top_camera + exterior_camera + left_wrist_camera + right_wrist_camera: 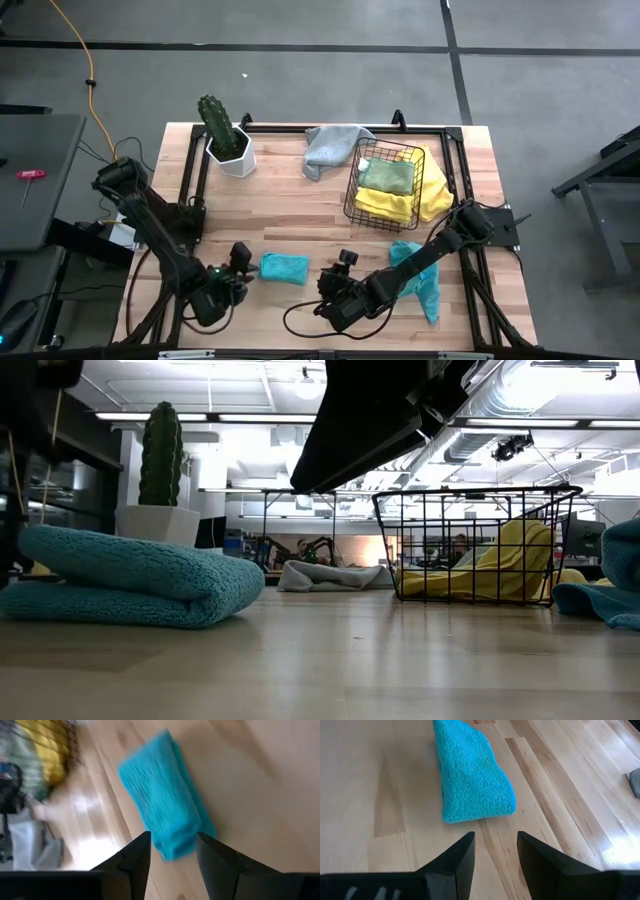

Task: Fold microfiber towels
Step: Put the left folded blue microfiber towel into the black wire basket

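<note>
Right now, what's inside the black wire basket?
The basket holds a light green towel on top of a yellow towel that drapes over its side. Anything beneath them is covered.

Overhead looking down, low table-level view, both wrists sharing folded teal towel

The wooden table bears a folded teal towel just beside the left gripper, a loose teal towel, grey towel, wire basket and potted cactus.
</note>
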Tool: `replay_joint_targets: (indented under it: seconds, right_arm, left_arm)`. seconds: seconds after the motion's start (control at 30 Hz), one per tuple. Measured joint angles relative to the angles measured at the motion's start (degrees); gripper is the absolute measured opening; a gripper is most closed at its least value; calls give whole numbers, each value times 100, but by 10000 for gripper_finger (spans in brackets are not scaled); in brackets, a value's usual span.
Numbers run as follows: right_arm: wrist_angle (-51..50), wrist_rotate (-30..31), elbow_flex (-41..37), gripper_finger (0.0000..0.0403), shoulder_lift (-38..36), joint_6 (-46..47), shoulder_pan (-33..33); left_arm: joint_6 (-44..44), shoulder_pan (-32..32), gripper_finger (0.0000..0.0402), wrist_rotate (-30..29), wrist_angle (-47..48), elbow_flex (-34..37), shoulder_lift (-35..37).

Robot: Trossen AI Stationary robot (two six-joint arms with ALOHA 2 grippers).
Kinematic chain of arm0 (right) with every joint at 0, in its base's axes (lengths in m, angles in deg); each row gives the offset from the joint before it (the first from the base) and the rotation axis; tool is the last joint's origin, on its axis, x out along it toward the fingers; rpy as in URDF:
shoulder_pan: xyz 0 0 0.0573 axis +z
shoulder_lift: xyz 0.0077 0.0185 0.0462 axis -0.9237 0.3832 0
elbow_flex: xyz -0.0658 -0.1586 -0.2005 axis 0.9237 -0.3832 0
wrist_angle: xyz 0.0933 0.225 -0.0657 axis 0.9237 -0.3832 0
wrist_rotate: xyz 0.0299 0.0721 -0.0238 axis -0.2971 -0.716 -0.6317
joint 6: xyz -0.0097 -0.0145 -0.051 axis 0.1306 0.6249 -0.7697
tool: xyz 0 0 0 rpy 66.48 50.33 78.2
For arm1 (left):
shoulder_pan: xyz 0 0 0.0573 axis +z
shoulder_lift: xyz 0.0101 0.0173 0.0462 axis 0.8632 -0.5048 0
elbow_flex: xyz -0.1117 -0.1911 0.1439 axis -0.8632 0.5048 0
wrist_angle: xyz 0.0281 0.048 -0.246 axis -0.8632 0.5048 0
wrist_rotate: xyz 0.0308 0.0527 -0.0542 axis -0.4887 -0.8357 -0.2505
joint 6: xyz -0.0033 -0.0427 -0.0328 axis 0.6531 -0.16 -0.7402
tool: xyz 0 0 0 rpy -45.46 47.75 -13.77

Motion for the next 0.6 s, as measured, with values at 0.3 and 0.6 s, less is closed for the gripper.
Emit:
replay_joint_targets:
  seconds: [0.3, 0.6]
  right_arm:
    - [-11, 0, 0, 138, 0, -2, 0]
    - [-16, 0, 0, 138, 0, -13, -2]
  left_arm:
    - [663, 486, 142, 86, -2065, 811, 48]
    - [351, 892, 88, 1055, -3744, 1919, 43]
